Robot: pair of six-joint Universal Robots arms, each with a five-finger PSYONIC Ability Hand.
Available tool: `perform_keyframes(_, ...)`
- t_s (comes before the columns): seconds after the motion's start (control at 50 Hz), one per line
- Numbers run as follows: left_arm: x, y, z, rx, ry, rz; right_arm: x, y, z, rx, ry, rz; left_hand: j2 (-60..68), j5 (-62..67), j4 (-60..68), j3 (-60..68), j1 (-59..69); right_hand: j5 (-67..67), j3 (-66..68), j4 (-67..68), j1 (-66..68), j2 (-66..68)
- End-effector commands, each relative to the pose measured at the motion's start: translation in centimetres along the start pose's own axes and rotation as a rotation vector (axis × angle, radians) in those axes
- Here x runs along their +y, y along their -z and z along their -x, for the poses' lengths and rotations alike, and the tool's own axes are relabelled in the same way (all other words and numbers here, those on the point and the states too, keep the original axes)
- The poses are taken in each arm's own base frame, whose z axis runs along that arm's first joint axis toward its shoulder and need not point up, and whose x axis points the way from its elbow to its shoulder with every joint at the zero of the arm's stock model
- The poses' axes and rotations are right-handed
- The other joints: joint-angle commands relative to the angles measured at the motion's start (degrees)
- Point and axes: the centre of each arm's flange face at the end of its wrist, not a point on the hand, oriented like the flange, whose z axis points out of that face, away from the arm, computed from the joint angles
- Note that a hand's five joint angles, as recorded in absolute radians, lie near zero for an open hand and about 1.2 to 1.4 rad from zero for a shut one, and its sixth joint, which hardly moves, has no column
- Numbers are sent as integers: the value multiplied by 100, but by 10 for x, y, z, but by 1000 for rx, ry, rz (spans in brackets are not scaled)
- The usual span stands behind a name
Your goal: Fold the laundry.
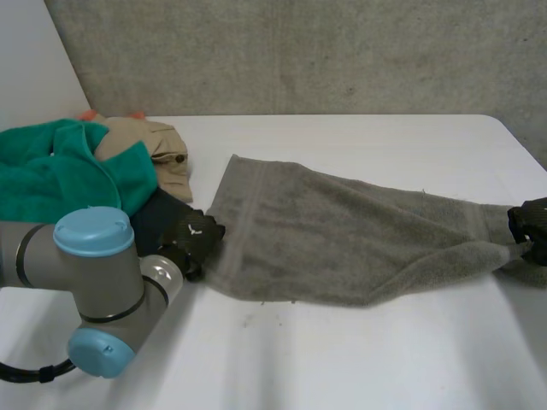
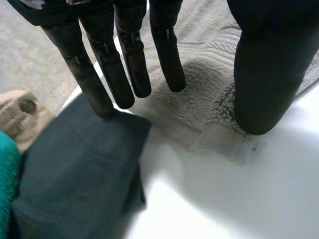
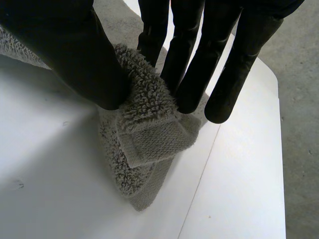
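Pinching right hand [image 3: 189, 50]: thumb and fingers clamp a corner of the grey terry towel [image 1: 342, 239], at 3 o'clock on the white table [image 1: 342, 367].
Left hand [image 2: 124, 64]: fingers straight, thumb resting on the towel's 9 o'clock corner, gripping nothing.
Towel: lies across mid-table, 9 to 3.
Risk: a right-hand pull drags the unheld end; left fingertips may snag the dark navy folded cloth [image 2: 75, 174] alongside.

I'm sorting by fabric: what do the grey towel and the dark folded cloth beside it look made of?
The towel: terry, probably cotton; looped, fuzzy pile, flat woven band near its edge. The dark cloth: smooth, matte, flat weave; fibre unclear.
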Motion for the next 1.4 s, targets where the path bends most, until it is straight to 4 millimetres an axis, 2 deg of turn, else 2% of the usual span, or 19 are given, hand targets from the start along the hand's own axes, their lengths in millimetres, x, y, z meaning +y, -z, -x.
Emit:
perform_keyframes(0.02, -2, -8, 1, -6, -3, -18, 1, 0, 1, -4, -2, 4, 940, 1044, 950, 939, 923, 1376, 1218, 1198, 2543, 1285)
perform_keyframes(0.16, -1, -13, 0, -4, -3, -19, 1, 0, 1, -1, -1, 4, 1898, 2002, 1907, 1896, 1881, 1376, 1218, 1198, 2543, 1285)
perform_keyframes(0.24, -2, -14, 1, -11, -2, -20, 1, 1, 0, 1, -2, 6, 4080, 4184, 4089, 4078, 4063, 1376, 1218, 1198, 2543, 1285)
perform_keyframes(0.38, -28, 1, 24, -97, 4, -58, -3, 4, -4, 17, 8, 0, 4085, 4189, 4095, 4084, 4068, 1376, 1218, 1198, 2543, 1285)
perform_keyframes(0.46, -47, 23, 40, -161, 2, -71, -20, 24, -9, 40, 37, -18, 4085, 4189, 4095, 4084, 4068, 1376, 1218, 1198, 2543, 1285)
perform_keyframes(0.54, -63, 64, 45, -150, -14, -46, -32, 56, -6, 6, 120, 19, 4085, 4189, 4095, 4084, 4068, 1376, 1218, 1198, 2543, 1285)
perform_keyframes(0.64, -64, 118, 39, -56, -20, 76, -23, 87, -17, -42, 220, 162, 4085, 4189, 4095, 4084, 4068, 1376, 1218, 1198, 2543, 1285)
perform_keyframes(0.7, -57, 129, 31, 4, -27, 136, -16, 92, -15, -85, 270, 211, 4085, 4189, 4095, 4084, 4068, 1376, 1218, 1198, 2543, 1285)
perform_keyframes(0.78, -51, 127, 23, 40, -27, 169, -4, 88, -6, -161, 277, 257, 4085, 4189, 4095, 4084, 4068, 1376, 1218, 1198, 2543, 1285)
perform_keyframes(0.84, -42, 103, 15, 53, -31, 177, 10, 71, 3, -231, 244, 301, 4085, 4189, 4095, 4084, 4068, 1376, 1218, 1198, 2543, 1285)
perform_keyframes(0.86, -38, 84, 13, 41, -32, 171, 12, 63, 4, -242, 236, 306, 4085, 4189, 4095, 4084, 4068, 1376, 1218, 1198, 2543, 1285)
perform_keyframes(0.9, -38, 65, 14, 18, -32, 147, 9, 52, 3, -222, 238, 283, 4085, 4189, 4095, 4084, 4068, 1376, 1218, 1198, 2543, 1285)
perform_keyframes(1.0, -60, 11, 37, -121, -33, 32, -21, 18, -9, -54, 228, 158, 4085, 4189, 4095, 4084, 4068, 1376, 1218, 1198, 2543, 1285)
perform_keyframes(1.08, -101, -25, 71, -281, -53, -133, -62, -3, -31, 141, 247, 0, 4085, 4189, 4095, 4084, 4068, 1376, 1218, 1198, 2543, 1285)
perform_keyframes(1.1, -127, -33, 89, -361, -72, -236, -85, -6, -41, 224, 258, -99, 4085, 4189, 4095, 4084, 4068, 1376, 1218, 1198, 2543, 1285)
perform_keyframes(1.16, -166, -39, 116, -500, -91, -409, -122, -6, -56, 353, 279, -274, 4085, 4189, 4095, 4084, 4068, 1376, 1218, 1198, 2543, 1285)
perform_keyframes(1.18, -193, -35, 134, -603, -88, -535, -147, -3, -66, 440, 279, -405, 4085, 4189, 4095, 4084, 4068, 1376, 1218, 1198, 2543, 1285)
perform_keyframes(1.26, -241, -17, 164, -777, -64, -774, -197, 20, -90, 638, 250, -701, 4085, 4189, 4095, 4084, 4068, 1376, 1218, 1198, 2543, 1285)
perform_keyframes(1.4, -242, -13, 169, -773, -20, -798, -220, 37, -94, 687, 215, -846, 4085, 4189, 4095, 4084, 4068, 1376, 1218, 1198, 2543, 1285)
